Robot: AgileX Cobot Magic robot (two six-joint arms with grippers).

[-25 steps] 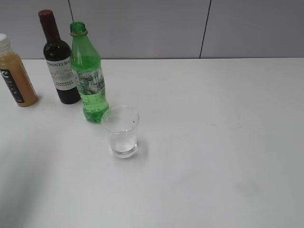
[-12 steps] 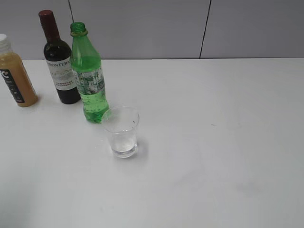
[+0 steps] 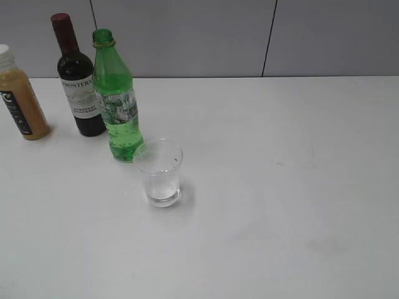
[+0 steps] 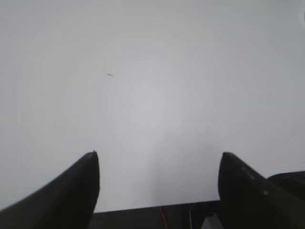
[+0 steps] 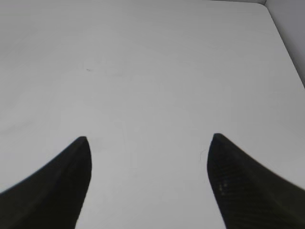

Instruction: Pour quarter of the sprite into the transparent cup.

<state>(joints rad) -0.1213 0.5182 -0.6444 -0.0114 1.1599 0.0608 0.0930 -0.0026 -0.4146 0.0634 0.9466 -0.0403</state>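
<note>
The sprite [image 3: 116, 99], a tall green capless bottle with a green-and-white label, stands upright at the back left of the white table in the exterior view. The transparent cup [image 3: 160, 172] stands upright just in front and to the right of it, with a little clear liquid at its bottom. Neither gripper shows in the exterior view. My left gripper [image 4: 158, 164] is open and empty over bare table near its front edge. My right gripper [image 5: 148, 145] is open and empty over bare table. Neither wrist view shows the bottle or the cup.
A dark wine bottle [image 3: 77, 81] with a white label stands just left of the sprite. An orange juice bottle [image 3: 19, 96] stands at the far left edge. A grey panelled wall [image 3: 268, 37] runs behind the table.
</note>
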